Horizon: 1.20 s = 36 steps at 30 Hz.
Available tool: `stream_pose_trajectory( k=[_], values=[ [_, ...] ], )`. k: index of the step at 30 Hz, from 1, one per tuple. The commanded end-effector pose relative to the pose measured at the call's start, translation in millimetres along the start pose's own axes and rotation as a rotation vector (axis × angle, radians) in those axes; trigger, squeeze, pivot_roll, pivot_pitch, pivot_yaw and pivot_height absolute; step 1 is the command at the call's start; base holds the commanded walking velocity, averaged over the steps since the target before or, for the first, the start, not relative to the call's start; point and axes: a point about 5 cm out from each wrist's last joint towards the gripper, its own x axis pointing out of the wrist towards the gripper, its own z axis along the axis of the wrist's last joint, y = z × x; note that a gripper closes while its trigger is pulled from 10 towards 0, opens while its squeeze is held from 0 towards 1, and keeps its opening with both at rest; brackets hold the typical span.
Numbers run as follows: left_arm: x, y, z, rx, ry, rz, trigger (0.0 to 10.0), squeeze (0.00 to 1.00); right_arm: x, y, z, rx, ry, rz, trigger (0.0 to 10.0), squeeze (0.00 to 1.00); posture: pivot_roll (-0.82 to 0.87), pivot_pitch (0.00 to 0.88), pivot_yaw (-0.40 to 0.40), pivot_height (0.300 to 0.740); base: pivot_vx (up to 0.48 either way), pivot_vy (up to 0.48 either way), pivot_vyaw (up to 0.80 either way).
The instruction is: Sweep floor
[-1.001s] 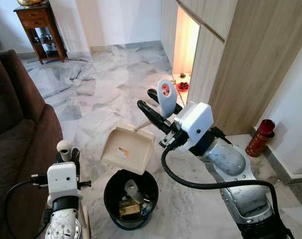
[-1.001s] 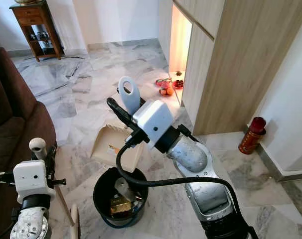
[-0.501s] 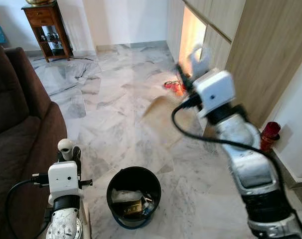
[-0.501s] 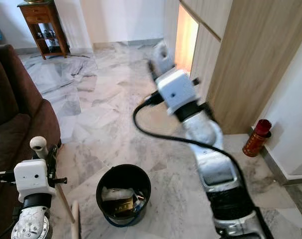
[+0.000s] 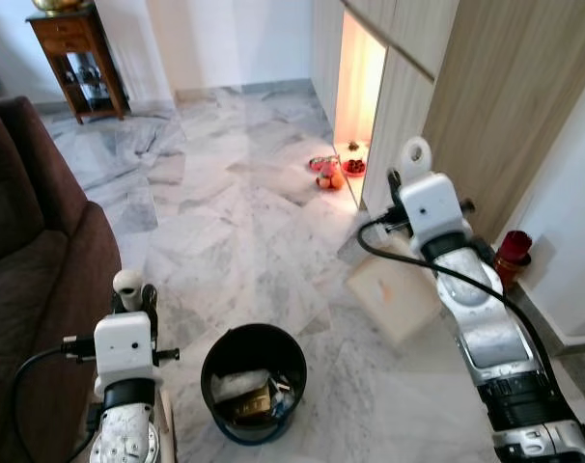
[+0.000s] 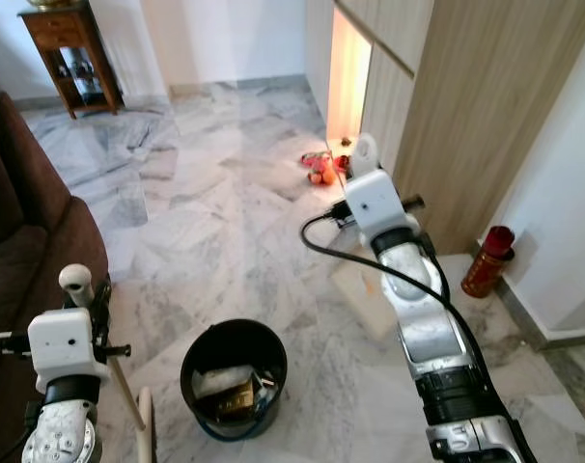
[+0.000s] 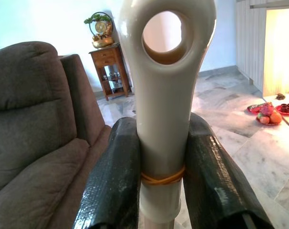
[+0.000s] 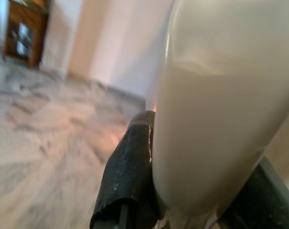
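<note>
My left gripper (image 7: 163, 176) is shut on the cream broom handle (image 7: 166, 95), whose rounded top (image 5: 126, 283) stands upright at the lower left, beside the sofa. A black bin (image 5: 253, 381) holding rubbish sits on the marble floor just right of that arm. My right gripper (image 5: 401, 185) is shut on the dustpan's cream handle (image 8: 221, 105), with one black finger (image 8: 130, 171) pressed against it. The beige dustpan (image 5: 399, 294) hangs low over the floor next to the wooden cabinet, well to the right of the bin. Its looped handle end (image 5: 414, 154) points up.
A brown sofa (image 5: 32, 241) fills the left side. A wooden cabinet (image 5: 486, 96) with a lit niche runs along the right, with plates of fruit (image 5: 331, 166) on the floor before it. A red flask (image 5: 510, 253) stands by the wall. A wooden side table (image 5: 75, 48) is far back left.
The right arm swung the dustpan from above the bin to the right and lowered it near the cabinet. The left arm and broom stayed put.
</note>
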Motion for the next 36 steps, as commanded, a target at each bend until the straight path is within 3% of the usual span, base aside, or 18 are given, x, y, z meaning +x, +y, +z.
stream_pose_trajectory(
  k=[1, 4, 6, 12, 16, 20, 36],
  values=[
    [1.2, 2.6, 6.0, 0.018, -0.038, 0.002, 10.0, 0.00, 1.1, -8.1, 0.7, 0.001, -0.011, -0.047, 10.0, 0.00, -0.22, 0.023, 0.064, 0.740, 0.000, 0.000, 0.00],
    [1.0, 1.2, 5.6, 0.015, -0.034, -0.009, 10.0, 0.00, -2.6, -7.2, -19.5, 0.030, 0.076, -0.053, 10.0, 0.00, -0.22, 0.024, 0.067, 0.740, 0.000, 0.000, 0.00],
    [0.5, 0.1, 4.7, 0.011, -0.028, -0.018, 10.0, 0.00, -6.0, -5.4, -36.1, 0.102, 0.146, -0.064, 10.0, 0.00, -0.22, 0.024, 0.068, 0.740, 0.000, 0.000, 0.00],
    [-2.3, 0.1, -2.5, -0.017, 0.014, -0.024, 10.0, 0.00, -10.6, 2.5, -57.4, 0.233, 0.197, -0.028, 10.0, 0.00, -0.21, 0.026, 0.070, 0.740, 0.000, 0.000, 0.00],
    [-3.1, 2.1, -7.2, -0.034, 0.045, -0.010, 10.0, 0.00, -13.1, 4.9, -63.2, 0.256, 0.204, -0.017, 10.0, 0.00, -0.21, 0.027, 0.072, 0.740, 0.000, 0.000, 0.00],
    [-5.0, 2.9, -16.2, -0.029, 0.100, -0.017, 10.0, 0.00, -15.8, 6.1, -69.0, 0.354, 0.210, -0.033, 10.0, 0.00, -0.21, 0.029, 0.074, 0.740, 0.000, 0.000, 0.00],
    [-6.1, 4.3, -19.1, -0.038, 0.115, -0.013, 10.0, 0.00, -14.8, 6.4, -68.2, 0.356, 0.181, -0.020, 10.0, 0.00, -0.21, 0.032, 0.076, 0.740, 0.000, 0.000, 0.00]
  ],
)
